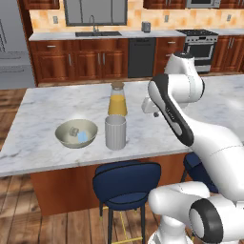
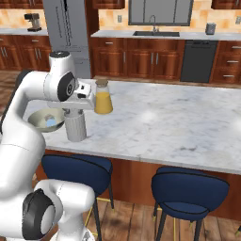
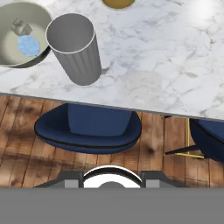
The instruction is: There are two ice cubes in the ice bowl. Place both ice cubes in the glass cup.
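The marble island counter [image 1: 57, 107] spreads out ahead of and below my gripper [image 1: 153, 113], which hangs above its near edge with jaws spread open and nothing between them. On the counter, off to my left, sits the ice bowl [image 1: 62, 135], wide and shallow, and just beside it on the side nearer me stands the glass cup [image 1: 116, 133], upright, apparently touching the bowl's rim or very close to it. Beyond the cup stands the orange-juice bottle [image 1: 117, 101]. Both ice cubes are in the bowl, close together: the light blue ice cube [image 3: 29, 45] on the side nearer me, the clear greyish ice cube [image 3: 21, 27] just past it. Nothing is in the cup yet, so I judge my step is the first reach. To do it well I should keep my jaws open, travel left over the cup without clipping its rim, come down steeply on the blue cube, and pinch gently, since such a small slick piece could squirt away.
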